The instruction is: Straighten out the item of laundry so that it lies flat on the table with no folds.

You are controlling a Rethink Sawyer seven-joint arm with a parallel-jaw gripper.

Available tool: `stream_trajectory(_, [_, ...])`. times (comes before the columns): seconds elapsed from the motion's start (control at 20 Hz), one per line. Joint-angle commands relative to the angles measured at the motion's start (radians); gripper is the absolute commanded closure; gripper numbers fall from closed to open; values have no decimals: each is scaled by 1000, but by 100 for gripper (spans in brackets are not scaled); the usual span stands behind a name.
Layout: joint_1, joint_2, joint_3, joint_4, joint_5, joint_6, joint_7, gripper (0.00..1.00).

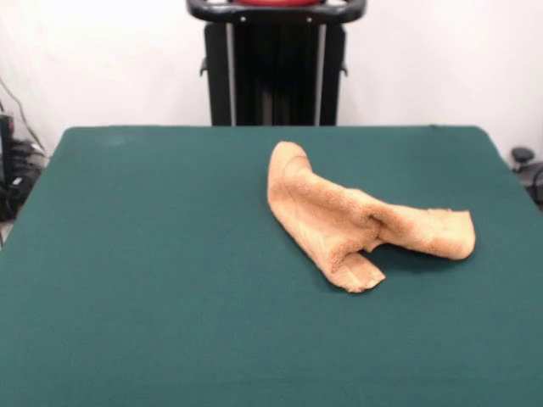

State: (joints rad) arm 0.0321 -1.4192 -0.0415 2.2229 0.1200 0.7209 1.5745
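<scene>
The tan-orange terry-cloth towel [344, 219] lies crumpled on the dark green table [153, 280], right of the middle. It is bunched into a folded Y shape: one lobe points toward the far side, one stretches to the right, and a short doubled end points toward the near side. The gripper does not show in the front view; only the black pedestal [276, 72] stands at the table's far side.
The pedestal's black column stands behind the far table edge. Cables and dark equipment [13, 170] sit off the left edge, and a small dark object [526, 161] sits off the right edge. A white wall is behind.
</scene>
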Motion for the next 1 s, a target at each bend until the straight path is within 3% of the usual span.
stream_trajectory(0.05, [21, 25, 21, 37, -16, 109, 135, 100])
stream_trajectory(0.35, [37, 110, 37, 17, -118, -127, 184, 100])
stream_trajectory(0.6, [129, 157, -6, -48, -229, -170, 322, 100])
stream_trajectory(0.8, [202, 292, -70, -103, -269, -314, 384, 100])
stream_trajectory(1.0, [272, 440, -124, -148, -234, -441, 414, 100])
